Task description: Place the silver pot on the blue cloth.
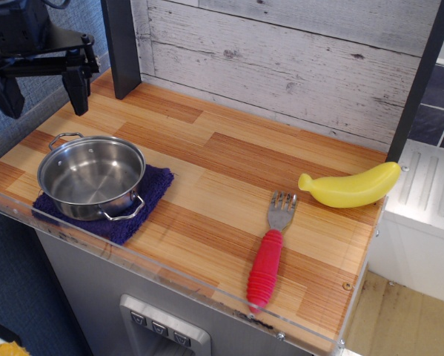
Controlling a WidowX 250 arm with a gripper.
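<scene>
**Pot on cloth, gripper raised and spread**

Widest of all: a wooden counter (229, 159) of striped orange-brown planks, backed by a whitewashed plank wall (296, 59) and rimmed along the front by a clear plastic lip (170, 276). Two dark posts, one at the back left (121, 44), one slanting down the right (418, 81).

Top left, above the counter's back-left corner: the black gripper (40, 93), fingers spread wide, pinching nothing, hanging clear of the silver pot (92, 178).

Near the front-left corner: the silver pot, upright, sitting on the blue cloth (151, 194), with cloth showing past its right side and its front. Nothing inside (bare shiny bottom only). One wire handle toward the back left, the other toward the front right, over the cloth. Front edge of the cloth close to the plastic lip.

Well apart to the right: a yellow toy banana (351, 187), lying flat near the counter's right edge. Just left of and in front of it: a fork with a red ribbed handle (266, 268), tines pointing back, handle end reaching close to the front lip.

Between pot and fork: a broad stretch of bare wood, likewise along the back by the wall. Right of the counter: a white ridged surface (429, 193), set lower.
</scene>
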